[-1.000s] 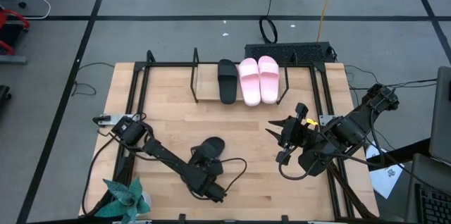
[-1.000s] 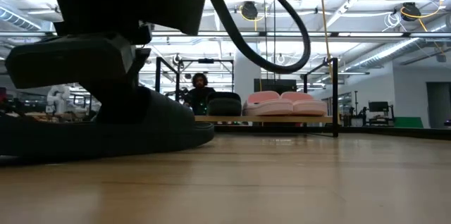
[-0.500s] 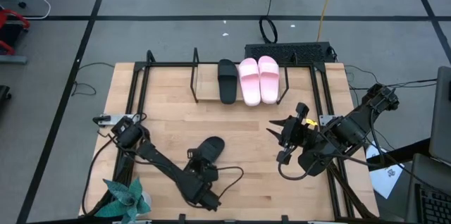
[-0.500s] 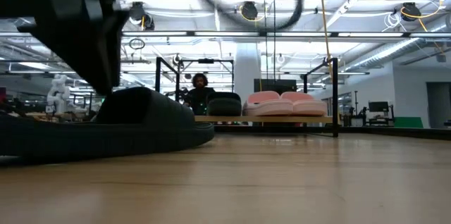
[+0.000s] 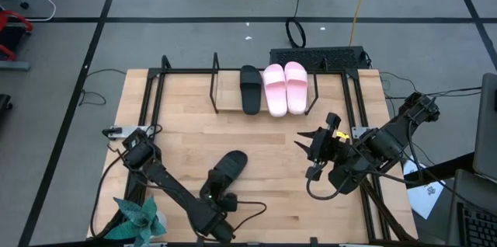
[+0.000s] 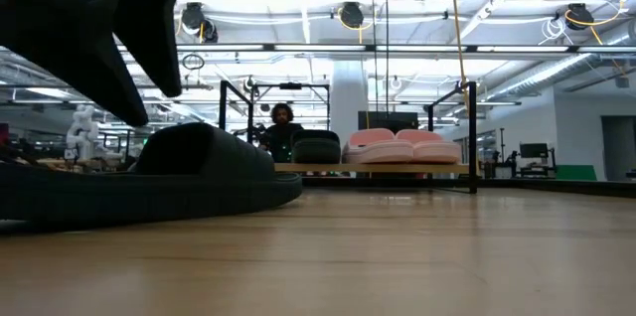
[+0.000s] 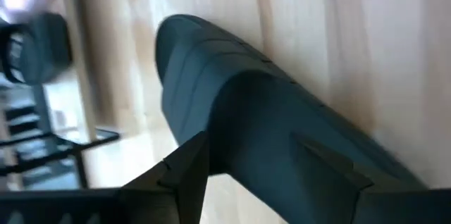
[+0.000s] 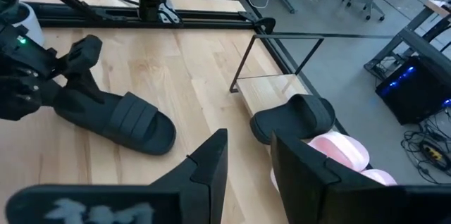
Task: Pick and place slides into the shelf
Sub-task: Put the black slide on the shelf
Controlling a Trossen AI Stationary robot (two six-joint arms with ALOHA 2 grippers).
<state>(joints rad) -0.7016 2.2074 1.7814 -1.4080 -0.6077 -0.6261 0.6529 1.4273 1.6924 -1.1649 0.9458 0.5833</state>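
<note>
**Last black slide waits on the open boards**

High view shows three slides already in the shelf [image 5: 225, 107] at the far edge of the surface [image 5: 178, 142]: one black slide [image 5: 250, 88] and the pink pair [image 5: 284, 88] side by side. The fourth, the loose black slide [image 5: 226, 169], lies flat on the wood near the front, well apart from the shelf.

The left gripper [image 5: 211, 199] sits at that slide's near end with its jaws spread and nothing between them; in the left wrist view the strap fills the gap ahead of the fingers. The right gripper [image 5: 314, 154] hovers over the right side of the surface, jaws partly open and empty.

The slide looks like moulded foam: light, somewhat springy, with a matte skin that should not slip much. The wide strap looks the best hold, pinched across its arch, since the sole is flat to the boards.

Room is generous between slide and shelf. The free slot lies left of the black slide, bounded by an upright rod loop [image 5: 215, 84] that the toe could catch.
</note>
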